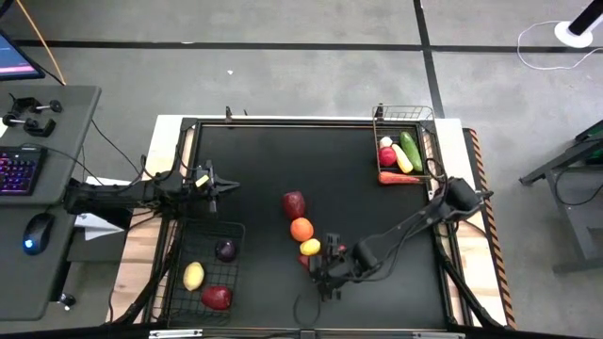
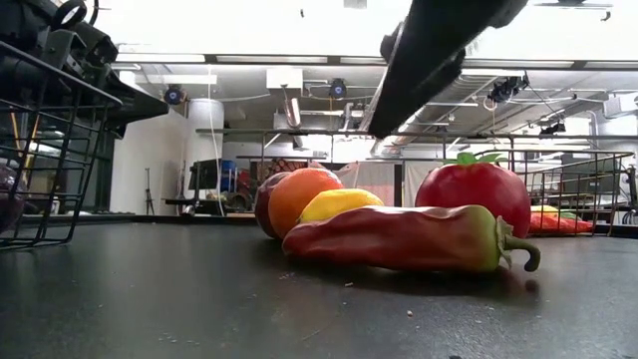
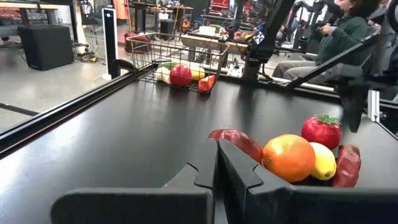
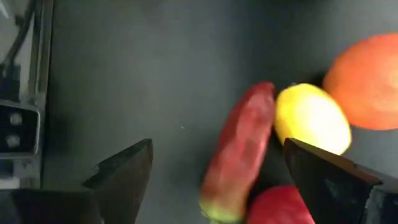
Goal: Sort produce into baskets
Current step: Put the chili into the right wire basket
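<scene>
Loose produce lies mid-table: a dark red fruit [image 1: 295, 203], an orange [image 1: 301, 229], a yellow lemon [image 1: 310, 248], a long red pepper [image 2: 399, 239] and a red tomato [image 2: 474, 194]. My right gripper [image 1: 325, 275] is open just above them. In the right wrist view [image 4: 217, 146] its fingers stand on either side of the pepper [image 4: 242, 149] without touching it. My left gripper [image 1: 215, 184] is shut and empty at the table's left, just beyond the black basket [image 1: 179, 282]. That basket holds yellow, purple and red fruit. The metallic basket [image 1: 426, 122] at the far right holds cucumber, corn, carrot and a red piece.
A raised black frame [image 1: 283, 123] runs round the table. There is bare black tabletop between the loose produce and the metallic basket, and along the near edge. People sit in the room beyond the table [image 3: 342, 25]. A desk with keyboard and mouse [image 1: 28, 169] stands left of the table.
</scene>
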You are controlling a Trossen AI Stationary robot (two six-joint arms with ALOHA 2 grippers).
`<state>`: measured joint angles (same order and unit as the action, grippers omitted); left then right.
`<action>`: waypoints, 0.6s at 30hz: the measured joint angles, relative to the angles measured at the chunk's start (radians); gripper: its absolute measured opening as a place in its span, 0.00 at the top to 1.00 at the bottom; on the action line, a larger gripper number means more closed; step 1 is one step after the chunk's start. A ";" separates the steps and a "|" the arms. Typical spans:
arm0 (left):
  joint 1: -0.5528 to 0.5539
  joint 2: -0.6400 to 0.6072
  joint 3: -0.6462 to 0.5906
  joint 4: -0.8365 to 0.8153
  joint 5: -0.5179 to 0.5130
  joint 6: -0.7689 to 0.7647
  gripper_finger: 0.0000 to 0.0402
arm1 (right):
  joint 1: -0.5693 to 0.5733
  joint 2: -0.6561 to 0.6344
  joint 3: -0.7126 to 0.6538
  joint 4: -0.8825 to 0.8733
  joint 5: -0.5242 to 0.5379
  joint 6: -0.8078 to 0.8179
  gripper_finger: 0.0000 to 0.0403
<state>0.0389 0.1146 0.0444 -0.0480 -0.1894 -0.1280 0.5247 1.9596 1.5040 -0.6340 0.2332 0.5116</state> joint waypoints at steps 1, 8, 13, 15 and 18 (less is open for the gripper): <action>0.000 0.000 0.000 0.000 0.000 0.000 1.00 | 0.000 0.009 0.000 0.010 -0.001 0.016 0.12; 0.000 0.000 0.000 0.000 0.000 0.000 1.00 | 0.000 0.098 0.000 0.025 0.000 0.031 0.12; 0.000 0.000 0.000 0.000 0.000 0.000 1.00 | -0.003 0.156 0.000 0.026 0.003 0.033 0.13; 0.000 0.000 0.000 0.000 0.000 0.000 1.00 | -0.005 0.171 0.000 0.026 0.000 0.034 0.14; 0.000 0.000 0.000 0.000 0.000 0.000 1.00 | -0.007 0.176 0.001 0.027 -0.019 0.039 0.19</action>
<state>0.0391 0.1146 0.0444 -0.0485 -0.1894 -0.1280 0.5175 2.1360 1.5047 -0.6068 0.2139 0.5502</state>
